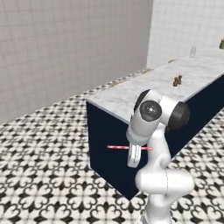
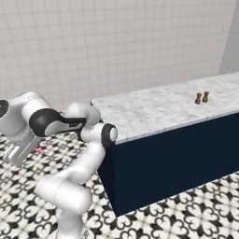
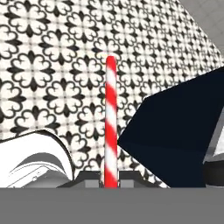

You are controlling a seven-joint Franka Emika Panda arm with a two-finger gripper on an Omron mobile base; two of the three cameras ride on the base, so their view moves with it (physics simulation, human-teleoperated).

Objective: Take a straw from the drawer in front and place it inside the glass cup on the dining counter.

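My gripper is shut on the straw, a thin red-and-white striped stick that runs straight out from the fingertips over the patterned floor. In the left base view the straw lies level in front of the navy end panel of the dining counter, with the gripper low beside that corner. A short pink bit of the straw shows by the hand at the far left of the right base view. A small clear glass cup stands at the far end of the marbled top. The drawer is out of view.
Two small brown shakers stand mid-counter, also seen as shakers from the right. The counter's navy base lies close on the right of the hand view. Black-and-white tiled floor stretches to the left, with tiled walls behind.
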